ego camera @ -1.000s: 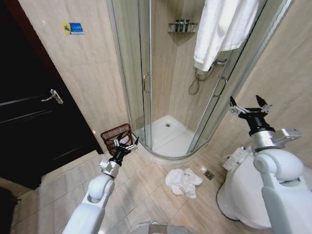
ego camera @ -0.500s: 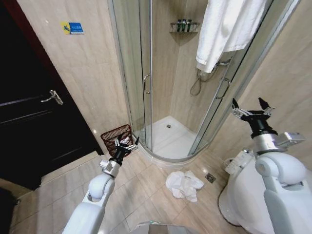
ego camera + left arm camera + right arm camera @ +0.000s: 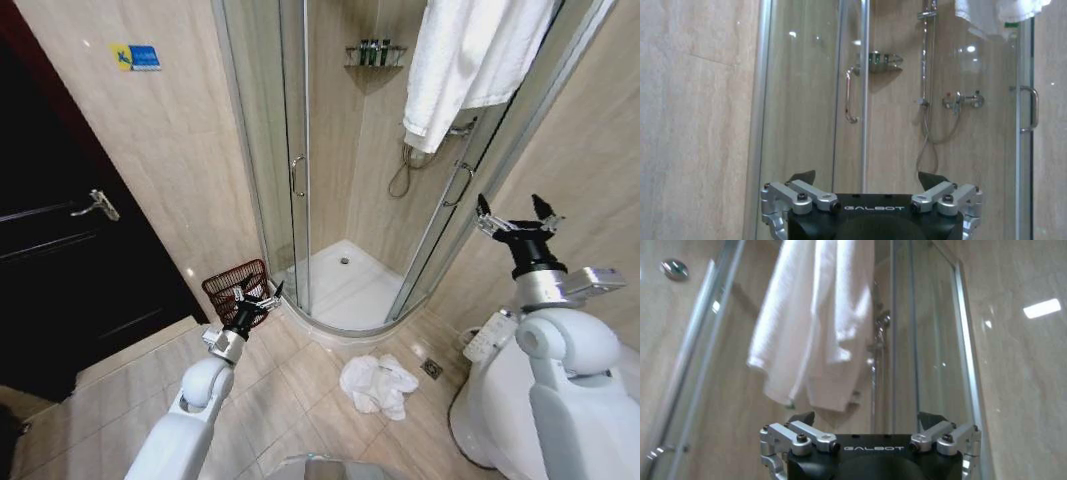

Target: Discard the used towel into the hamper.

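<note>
Nothing grabbed yet: a used towel (image 3: 377,383) lies crumpled on the floor tiles by the shower, the hamper (image 3: 233,286) near the left gripper (image 3: 255,298), right gripper (image 3: 515,217) raised, both jaws apart, so an upward reach to the hanging towel seems next.

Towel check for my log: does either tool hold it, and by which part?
Neither: left tool and right tool are open and empty; towel lies crumpled on the floor.
</note>
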`<state>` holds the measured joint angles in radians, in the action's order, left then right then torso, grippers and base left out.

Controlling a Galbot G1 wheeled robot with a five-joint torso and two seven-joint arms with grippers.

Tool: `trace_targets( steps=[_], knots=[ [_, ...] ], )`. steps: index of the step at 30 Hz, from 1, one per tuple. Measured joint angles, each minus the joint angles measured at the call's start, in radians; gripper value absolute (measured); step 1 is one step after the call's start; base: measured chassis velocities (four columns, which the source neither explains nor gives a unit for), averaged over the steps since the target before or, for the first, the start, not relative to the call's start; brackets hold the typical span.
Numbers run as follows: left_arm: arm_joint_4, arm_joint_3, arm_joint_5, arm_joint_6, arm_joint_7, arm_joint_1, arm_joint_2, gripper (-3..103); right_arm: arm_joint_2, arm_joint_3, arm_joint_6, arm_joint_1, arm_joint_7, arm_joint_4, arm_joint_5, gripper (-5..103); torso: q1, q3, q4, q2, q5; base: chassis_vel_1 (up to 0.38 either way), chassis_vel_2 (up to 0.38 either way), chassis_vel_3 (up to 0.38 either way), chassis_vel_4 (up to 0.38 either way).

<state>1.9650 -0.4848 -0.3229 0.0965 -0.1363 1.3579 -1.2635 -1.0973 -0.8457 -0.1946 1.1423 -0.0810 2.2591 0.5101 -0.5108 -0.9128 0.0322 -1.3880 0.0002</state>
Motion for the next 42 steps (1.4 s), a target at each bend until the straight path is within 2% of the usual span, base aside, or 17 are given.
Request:
trace_targets(
  steps=[5, 13, 15, 16, 20, 21, 23, 24, 25, 31, 32, 35, 36, 37, 39, 40, 42],
  knots=[
    [0.009, -0.004, 0.004, -0.004, 0.000, -0.002, -0.002, 100, 0.004, 0.033, 0.000, -0.049, 0.007, 0.017, 0.001, 100, 0.000, 0.000, -0.0002, 0.000, -0.0001, 0.000, 0.000, 0.000, 0.000],
    [0.002, -0.013, 0.026, -0.006, 0.000, 0.004, -0.018, 100, 0.128, 0.114, -0.023, -0.263, 0.012, -0.077, 0.063, 100, 0.000, 0.000, 0.0000, 0.000, -0.0002, 0.000, 0.000, 0.000, 0.000],
    [-0.001, -0.017, 0.032, -0.005, 0.000, 0.007, -0.023, 100, 0.187, 0.162, -0.029, -0.388, 0.008, -0.130, 0.100, 100, 0.000, 0.000, 0.0001, 0.000, -0.0005, 0.000, 0.000, 0.000, 0.000],
    [-0.001, -0.017, 0.032, -0.005, 0.000, 0.007, -0.023, 100, 0.187, 0.162, -0.029, -0.388, 0.008, -0.130, 0.100, 100, 0.000, 0.000, 0.0001, 0.000, -0.0005, 0.000, 0.000, 0.000, 0.000],
    [-0.005, -0.022, 0.039, -0.006, 0.000, 0.004, -0.027, 100, 0.272, 0.286, -0.048, -0.631, -0.017, -0.231, 0.136, 100, 0.000, 0.000, 0.0000, 0.000, 0.0000, 0.000, 0.000, 0.000, 0.000],
    [-0.005, -0.022, 0.039, -0.006, 0.000, 0.004, -0.027, 100, 0.272, 0.286, -0.048, -0.631, -0.017, -0.231, 0.136, 100, 0.000, 0.000, 0.0000, 0.000, 0.0000, 0.000, 0.000, 0.000, 0.000],
    [-0.005, -0.022, 0.041, -0.009, 0.000, 0.000, -0.028, 100, 0.294, 0.374, -0.062, -0.782, -0.049, -0.282, 0.156, 100, 0.000, 0.000, 0.0000, 0.000, 0.0000, 0.000, 0.000, 0.000, 0.000],
    [-0.005, -0.022, 0.041, -0.009, 0.000, 0.000, -0.028, 100, 0.294, 0.374, -0.062, -0.782, -0.049, -0.282, 0.156, 100, 0.000, 0.000, 0.0000, 0.000, 0.0000, 0.000, 0.000, 0.000, 0.000],
    [-0.006, -0.021, 0.042, -0.010, 0.000, -0.002, -0.029, 100, 0.302, 0.453, -0.071, -0.893, -0.071, -0.324, 0.170, 100, 0.000, 0.000, -0.0001, 0.000, -0.0007, 0.000, 0.000, 0.000, 0.000],
    [-0.010, -0.024, 0.042, -0.006, -0.001, 0.000, -0.037, 100, 0.294, 0.672, -0.089, -1.190, -0.119, -0.499, 0.186, 100, -0.001, 0.000, 0.0002, 0.000, 0.0002, 0.000, 0.000, 0.000, 0.000],
    [-0.010, -0.024, 0.042, -0.006, -0.001, 0.000, -0.037, 100, 0.294, 0.672, -0.089, -1.190, -0.119, -0.499, 0.186, 100, -0.001, 0.000, 0.0002, 0.000, 0.0002, 0.000, 0.000, 0.000, 0.000],
    [-0.017, -0.030, 0.042, 0.006, -0.005, 0.006, -0.038, 100, 0.258, 0.782, -0.093, -1.373, -0.137, -0.615, 0.192, 100, 0.000, 0.000, -0.0004, 0.000, -0.0001, 0.000, 0.000, 0.000, 0.000],
    [-0.017, -0.030, 0.042, 0.006, -0.005, 0.006, -0.038, 100, 0.258, 0.782, -0.093, -1.373, -0.137, -0.615, 0.192, 100, 0.000, 0.000, -0.0004, 0.000, -0.0001, 0.000, 0.000, 0.000, 0.000],
    [-0.018, -0.032, 0.042, 0.007, -0.006, 0.007, -0.038, 100, 0.246, 0.800, -0.093, -1.403, -0.141, -0.640, 0.192, 100, 0.000, 0.000, -0.0003, 0.000, 0.0000, 0.000, 0.000, 0.000, 0.000],
    [-0.020, -0.041, 0.040, 0.016, -0.006, 0.011, -0.042, 100, 0.164, 0.880, -0.095, -1.533, -0.171, -0.730, 0.191, 100, 0.000, 0.000, -0.0002, 0.000, -0.0001, 0.000, 0.000, 0.000, 0.000],
    [-0.020, -0.041, 0.040, 0.016, -0.006, 0.011, -0.042, 100, 0.164, 0.880, -0.095, -1.533, -0.171, -0.730, 0.191, 100, 0.000, 0.000, -0.0002, 0.000, -0.0001, 0.000, 0.000, 0.000, 0.000],
    [-0.020, -0.043, 0.038, 0.018, -0.006, 0.013, -0.043, 100, 0.099, 0.925, -0.109, -1.617, -0.208, -0.779, 0.189, 100, -0.001, 0.000, 0.0001, 0.000, -0.0009, 0.000, 0.000, 0.000, 0.000]
  ],
)
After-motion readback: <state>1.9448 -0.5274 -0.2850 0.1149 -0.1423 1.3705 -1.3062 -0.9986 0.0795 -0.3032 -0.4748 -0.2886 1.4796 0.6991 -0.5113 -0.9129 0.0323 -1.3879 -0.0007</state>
